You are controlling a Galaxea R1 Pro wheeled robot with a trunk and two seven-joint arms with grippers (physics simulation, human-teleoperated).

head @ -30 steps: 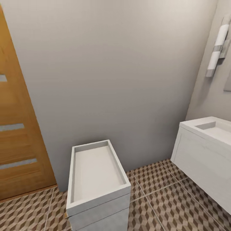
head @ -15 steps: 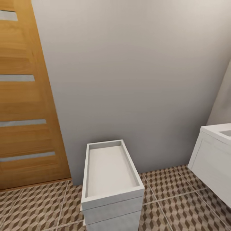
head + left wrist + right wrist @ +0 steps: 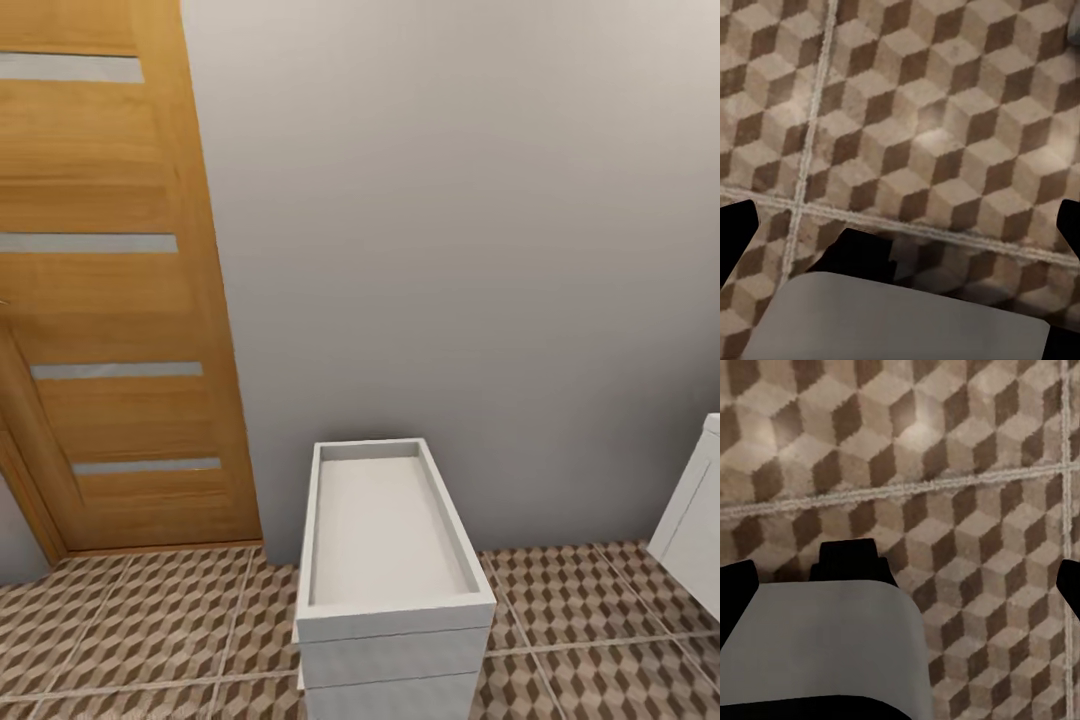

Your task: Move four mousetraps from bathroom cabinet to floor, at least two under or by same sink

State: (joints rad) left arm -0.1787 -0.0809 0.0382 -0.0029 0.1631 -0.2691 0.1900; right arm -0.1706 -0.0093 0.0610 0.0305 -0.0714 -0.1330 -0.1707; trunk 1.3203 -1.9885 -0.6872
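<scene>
The head camera is looking down at a corner of the bathroom, where a plain grey wall (image 3: 450,250) is meeting the bathroom floor (image 3: 150,620) of cube-patterned tiles in brown, beige and white with pale grout lines. A white box-like unit (image 3: 390,640) with a shallow recessed top is standing against the wall near the middle of the view, resting on the tiles. To its left an orange-brown wooden door (image 3: 110,300) with narrow pale horizontal strips is filling the upper left of the view. At the right edge a white corner of the vanity carrying the sink (image 3: 690,530) is just showing, hanging above the floor and well apart from the white unit. In the left wrist view the left pincer (image 3: 900,225) is pointing down at the patterned tiles, with its dark fingers (image 3: 735,232) showing at the two side edges, spread wide and released, with nothing between them; bare tile and a grout crossing are lying in the gap. In the right wrist view the right pincer (image 3: 900,581) is likewise facing the floor, its dark fingers (image 3: 735,581) standing far apart at the picture's sides, released and holding nothing, with a grout line running across the tiles beyond it.
</scene>
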